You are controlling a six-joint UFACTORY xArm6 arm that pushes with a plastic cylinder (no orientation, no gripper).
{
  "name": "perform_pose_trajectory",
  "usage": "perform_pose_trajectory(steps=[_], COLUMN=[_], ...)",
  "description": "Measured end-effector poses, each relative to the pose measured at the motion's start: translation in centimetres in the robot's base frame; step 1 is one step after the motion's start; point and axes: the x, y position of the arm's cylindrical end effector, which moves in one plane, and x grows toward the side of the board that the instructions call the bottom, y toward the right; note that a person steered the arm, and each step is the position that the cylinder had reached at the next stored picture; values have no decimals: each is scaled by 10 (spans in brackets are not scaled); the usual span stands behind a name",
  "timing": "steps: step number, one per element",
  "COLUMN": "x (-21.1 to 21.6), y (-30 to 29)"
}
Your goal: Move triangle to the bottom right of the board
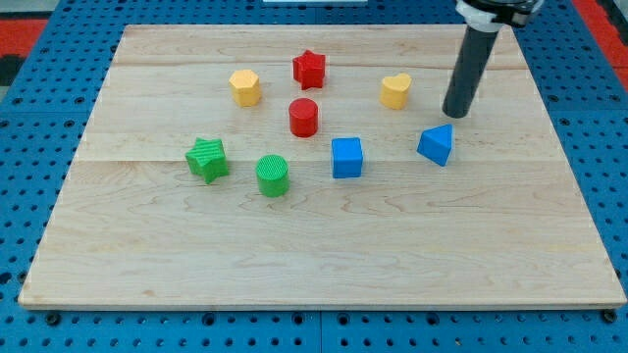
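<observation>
The blue triangle block (436, 144) lies on the wooden board (324, 265) right of centre. My tip (455, 115) rests on the board just above and slightly right of the triangle, a small gap apart from it. The dark rod rises from there toward the view's top right.
A blue cube (346, 157) sits left of the triangle. A yellow heart (395, 90), red cylinder (303, 117), red star (308, 69) and yellow hexagon (244, 87) lie toward the top. A green star (206, 159) and green cylinder (273, 176) lie at the left.
</observation>
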Motion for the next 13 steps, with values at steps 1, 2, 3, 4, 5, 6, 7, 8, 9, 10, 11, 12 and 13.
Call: perform_pose_trajectory(steps=[1, 2, 3, 4, 5, 6, 7, 8, 9, 10, 11, 12, 13], x=[17, 49, 37, 34, 30, 33, 44, 77, 104, 93, 87, 87, 125], y=[-38, -55, -28, -28, -38, -31, -14, 9, 25, 13, -10, -72, -25])
